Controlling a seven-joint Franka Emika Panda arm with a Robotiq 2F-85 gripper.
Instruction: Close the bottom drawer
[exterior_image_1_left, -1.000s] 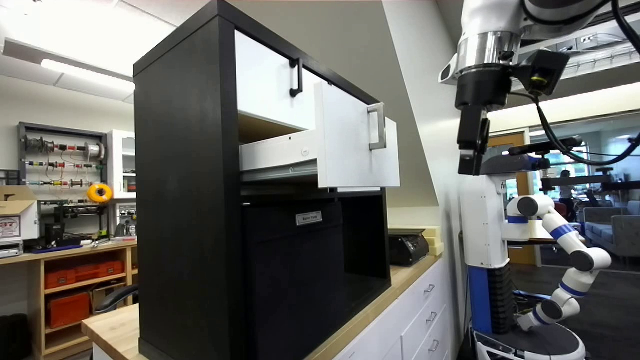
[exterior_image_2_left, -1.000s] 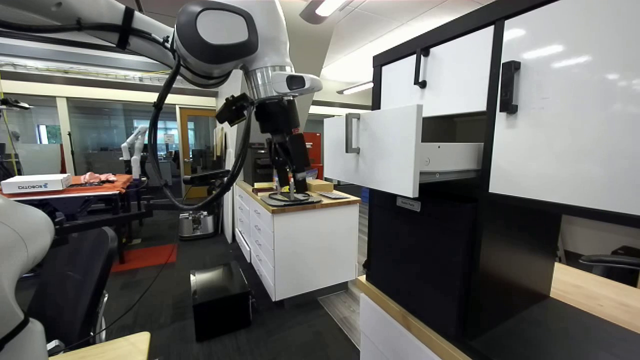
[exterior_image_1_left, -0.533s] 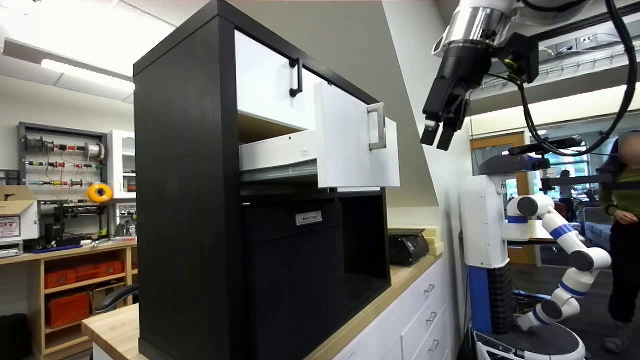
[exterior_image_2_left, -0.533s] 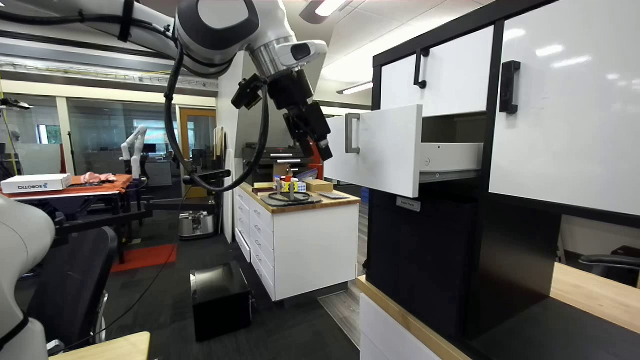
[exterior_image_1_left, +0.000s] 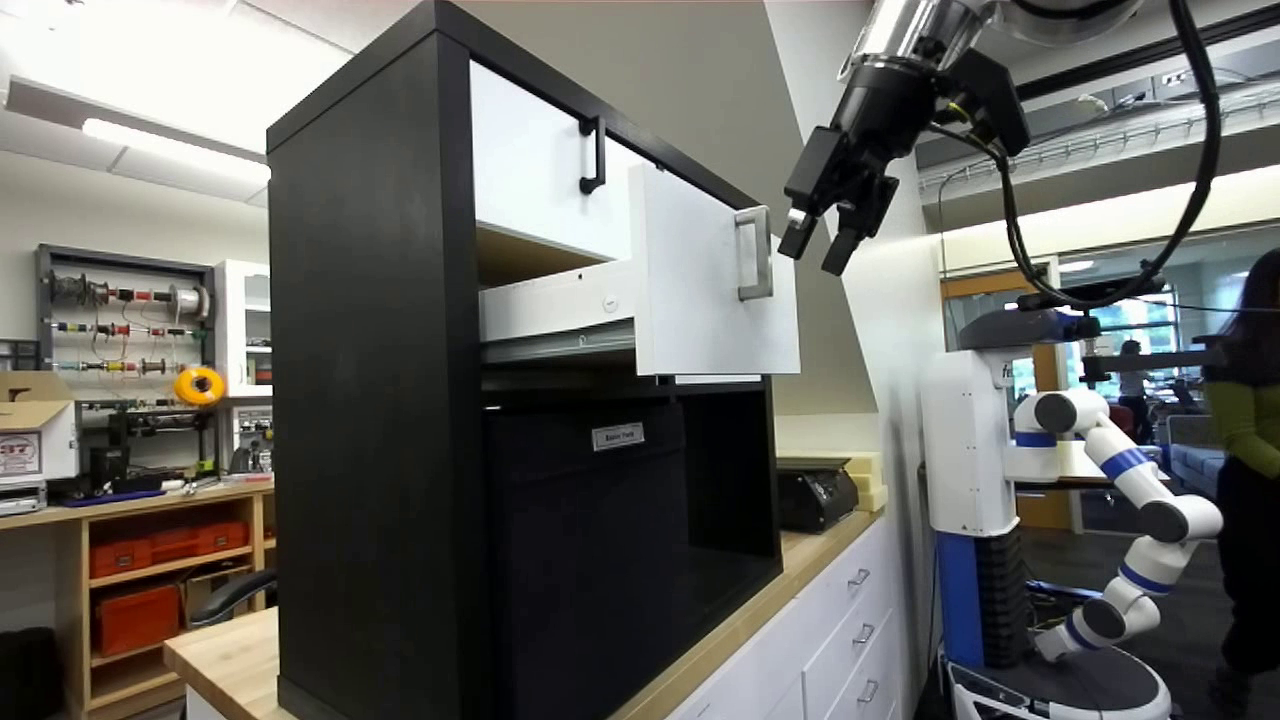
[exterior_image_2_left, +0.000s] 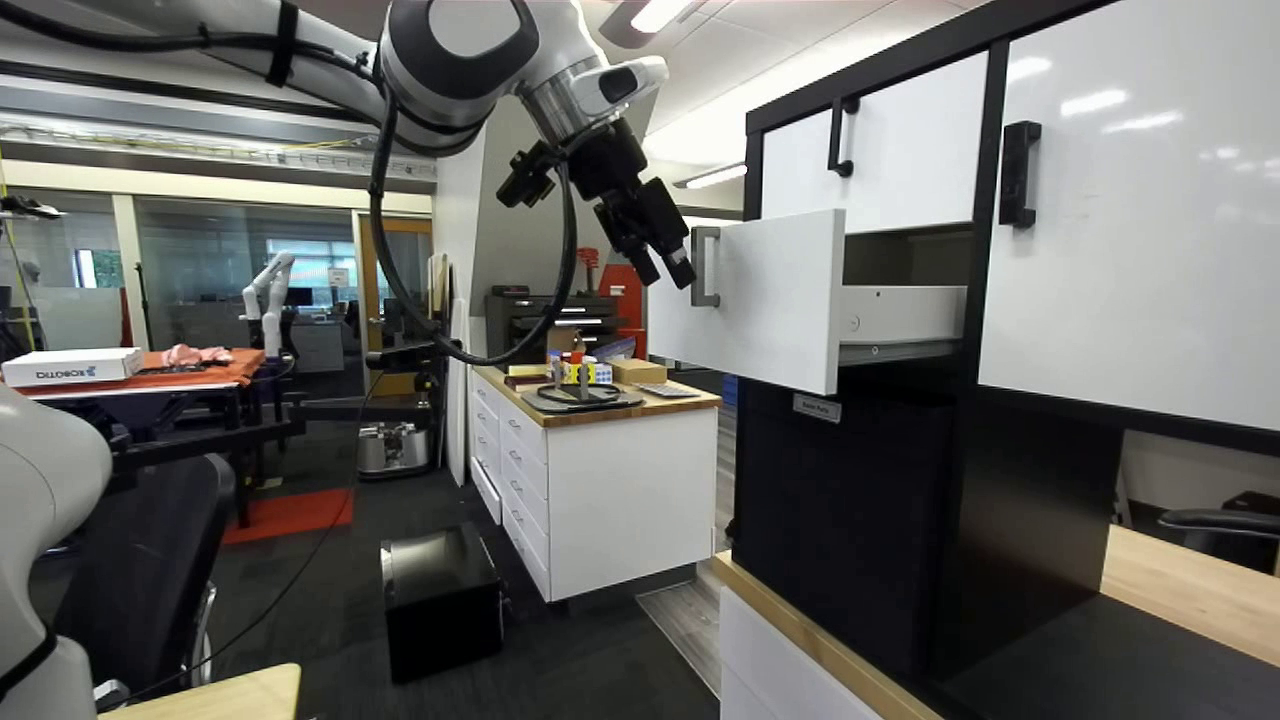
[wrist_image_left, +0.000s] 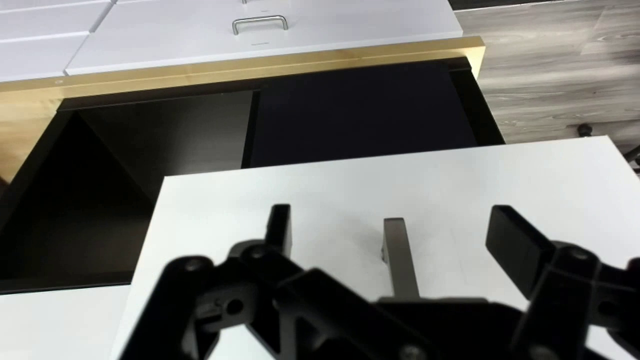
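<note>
One empty, wide-spread gripper (exterior_image_1_left: 818, 246) hangs before the pulled-out bottom drawer (exterior_image_2_left: 772, 308); approach seems the step; next, push inward.

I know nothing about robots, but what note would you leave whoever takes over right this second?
Gripper: open, holding nothing, near the bottom drawer; whether they touch is unclear.
Drawer: pulled out from the black cabinet; its handle shows between the spread fingers in the wrist view.
Done: gripper is by the drawer; closing not yet done.
Left: push the drawer fully in.
</note>
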